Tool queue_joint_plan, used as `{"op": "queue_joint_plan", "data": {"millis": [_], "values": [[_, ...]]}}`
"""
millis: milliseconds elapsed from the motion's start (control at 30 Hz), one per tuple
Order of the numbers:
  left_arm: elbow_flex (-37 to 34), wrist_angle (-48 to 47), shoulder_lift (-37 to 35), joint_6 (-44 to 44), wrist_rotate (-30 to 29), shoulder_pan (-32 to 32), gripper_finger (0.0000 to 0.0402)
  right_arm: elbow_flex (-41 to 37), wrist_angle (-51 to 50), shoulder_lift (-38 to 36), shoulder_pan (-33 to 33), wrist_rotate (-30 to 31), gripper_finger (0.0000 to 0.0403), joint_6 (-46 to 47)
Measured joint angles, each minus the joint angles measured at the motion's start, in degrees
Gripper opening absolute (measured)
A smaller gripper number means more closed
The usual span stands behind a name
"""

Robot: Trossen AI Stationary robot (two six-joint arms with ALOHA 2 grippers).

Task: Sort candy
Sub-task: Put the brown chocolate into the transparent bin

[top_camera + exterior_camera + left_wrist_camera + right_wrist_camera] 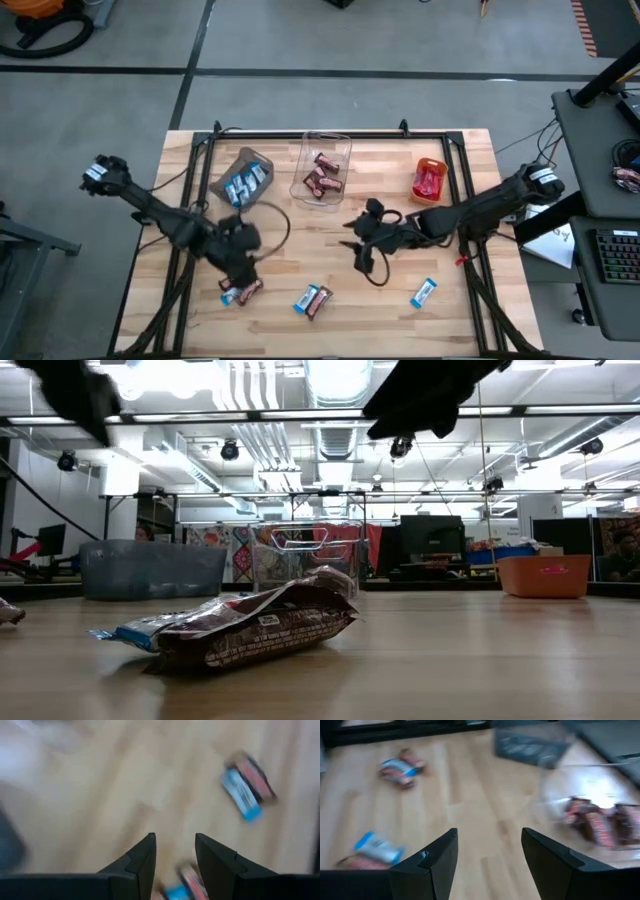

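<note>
On the pale wood-plank surface [330, 230] | left hand [238, 268] unclenched, empty, above crinkly bars [241, 292] at 7 o'clock | right hand [352, 243] unclenched, empty, mid-surface | blue-and-brown pair [313, 299] at 6 o'clock.

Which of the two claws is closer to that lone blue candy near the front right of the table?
The right gripper. It hangs open, up and to the left of the blue candy, with bare table between. The left gripper, also open, hangs far across the table over three other candies.

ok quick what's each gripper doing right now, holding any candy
Left gripper: open, empty, above a blue-and-white and two brown wrapped bars.
Right gripper: open, empty, over bare wooden table.
</note>
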Motion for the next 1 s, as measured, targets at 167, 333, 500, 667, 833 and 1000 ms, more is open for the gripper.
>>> {"op": "queue_joint_plan", "data": {"millis": [167,333,500,667,833,1000], "values": [[-0.3,-0.6,5.4,-10.6,8.8,-5.1,0.0121,0.0,-1.8,-2.0,2.0,-7.5,0.0212,0.0],[-0.3,-1.9,11.5,-18.2,18.1,-6.6,0.0121,0.0,-3.0,-3.0,3.7,-7.6,0.0212,0.0],[-0.3,-7.6,16.7,-19.6,19.4,-6.6,0.0122,0.0,-2.9,-2.7,4.3,-7.6,0.0212,0.7],[-0.4,-11.6,19.7,-20.5,16.6,-6.6,0.0133,0.0,-3.7,-2.5,4.7,-7.5,0.0212,2.2],[-0.6,-10.9,21.6,-21.4,16.5,-6.6,0.0157,0.0,-4.0,-2.5,4.8,-7.6,0.0212,2.4],[-1.0,-10.5,23.3,-20.8,14.9,-6.6,0.0179,0.0,-4.0,-2.5,4.8,-7.6,0.0212,2.5]]}}
